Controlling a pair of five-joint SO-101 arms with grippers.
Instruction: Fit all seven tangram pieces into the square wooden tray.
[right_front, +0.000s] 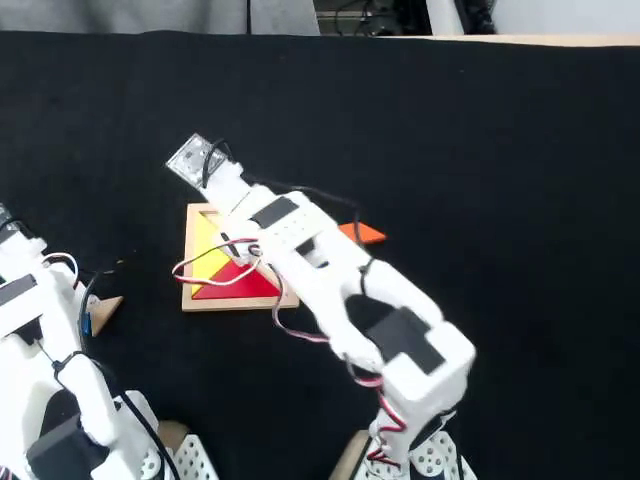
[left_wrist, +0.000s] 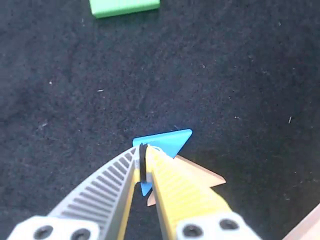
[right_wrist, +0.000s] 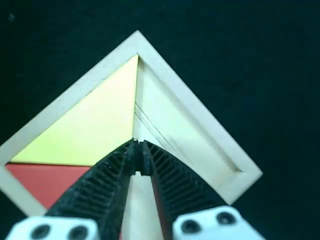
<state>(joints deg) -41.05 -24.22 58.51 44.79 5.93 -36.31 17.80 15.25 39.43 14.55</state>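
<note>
The left claw (left_wrist: 143, 150) is squeezed shut over the blue triangle (left_wrist: 165, 142). One finger is grey and one finger is yellow, and they press together over the triangle. A tan piece (left_wrist: 200, 175) pokes out from under the yellow finger, right next to the blue triangle. Both pieces lie on the black table (left_wrist: 75, 100). A green piece (left_wrist: 125, 6) lies flat on the table, well apart from them.

The right claw (right_wrist: 137, 147) has its two black fingers pressed together, and nothing shows between them. Its tips hang over the middle of the wooden tray (right_wrist: 200, 125). The yellow triangle (right_wrist: 95, 130) lies flat inside the tray, with one point tucked into a corner. The red triangle (right_wrist: 45, 180) lies beside it, and their edges touch. Bare wood shows on the other side of the claw.

From high up, the right arm lies across the tray, which sits near the middle of the table. An orange piece (right_front: 362, 233) lies on the table just past that arm, outside the tray
</note>
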